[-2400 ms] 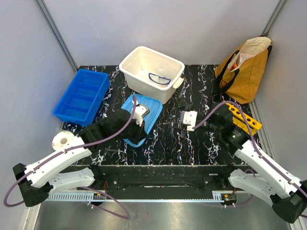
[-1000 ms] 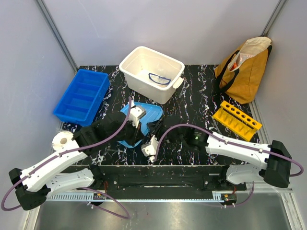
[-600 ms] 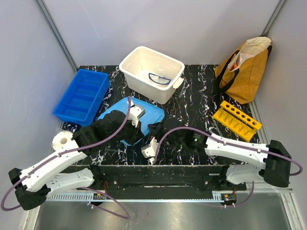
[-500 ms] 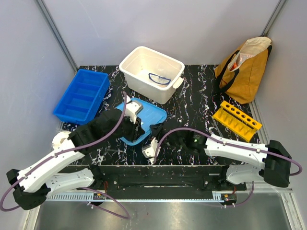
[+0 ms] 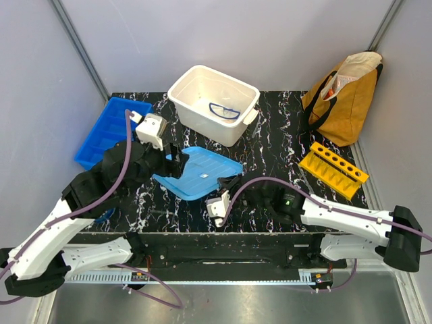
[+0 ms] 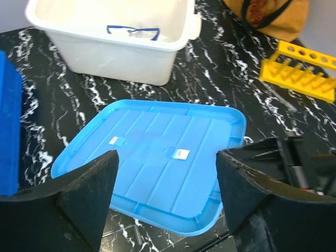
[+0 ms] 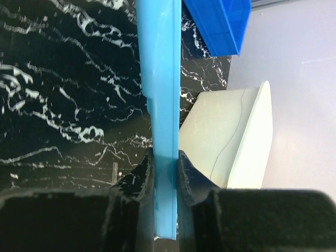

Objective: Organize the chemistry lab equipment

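While the right end effector (image 5: 227, 184) pinches the near-right edge of the flat blue plastic lid (image 5: 199, 170), overhead the left end effector (image 5: 174, 156) hangs wide over its left side; blue-rimmed clear safety glasses (image 5: 225, 110) lie in the white plastic tub (image 5: 179, 94) just beyond, nearer the left arm. Left wrist: lid's long axis runs left-right; two white stickers (image 6: 181, 153), unreadable. Right wrist: jaws narrow, clamped on the lid's rim

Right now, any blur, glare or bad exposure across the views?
Top external: sharp, evenly lit, blue lid well defined. Left wrist: lid crisp, left fingers dark, slightly soft. Right wrist: right fingers blurred, underexposed; lid edge clear.
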### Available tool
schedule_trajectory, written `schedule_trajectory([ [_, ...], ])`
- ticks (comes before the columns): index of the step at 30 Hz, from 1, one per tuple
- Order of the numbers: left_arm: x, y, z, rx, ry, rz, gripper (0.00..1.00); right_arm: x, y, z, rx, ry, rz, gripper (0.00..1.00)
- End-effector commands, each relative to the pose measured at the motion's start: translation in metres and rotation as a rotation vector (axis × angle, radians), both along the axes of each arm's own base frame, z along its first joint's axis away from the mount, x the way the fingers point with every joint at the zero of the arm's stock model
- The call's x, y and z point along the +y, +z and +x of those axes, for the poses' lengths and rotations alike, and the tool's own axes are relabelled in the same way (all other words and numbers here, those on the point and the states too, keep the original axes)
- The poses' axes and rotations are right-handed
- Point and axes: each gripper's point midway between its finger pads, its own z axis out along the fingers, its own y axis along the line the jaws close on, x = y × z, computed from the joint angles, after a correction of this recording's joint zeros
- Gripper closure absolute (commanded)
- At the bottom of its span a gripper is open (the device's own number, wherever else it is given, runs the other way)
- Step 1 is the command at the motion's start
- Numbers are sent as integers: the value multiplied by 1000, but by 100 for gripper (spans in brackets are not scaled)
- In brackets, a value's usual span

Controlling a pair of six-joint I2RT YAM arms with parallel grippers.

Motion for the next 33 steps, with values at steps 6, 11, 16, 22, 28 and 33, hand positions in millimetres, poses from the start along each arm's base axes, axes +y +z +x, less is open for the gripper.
schedule_trajectory([
  [6,47,29,7,-58,200,7,10,10,75,7,164,-162,431,100],
  [11,63,50,3,-97,242,-42,9,15,98,15,248,-234,583,100],
  [16,77,60,-1,-128,286,-66,10,25,111,31,340,-347,703,100],
  [22,87,60,1,-146,326,-47,11,31,146,53,487,-442,962,100],
  [28,86,53,10,-161,351,-11,13,23,199,77,698,-445,1231,100],
  [33,80,41,27,-143,370,34,14,2,230,108,881,-469,1462,100],
])
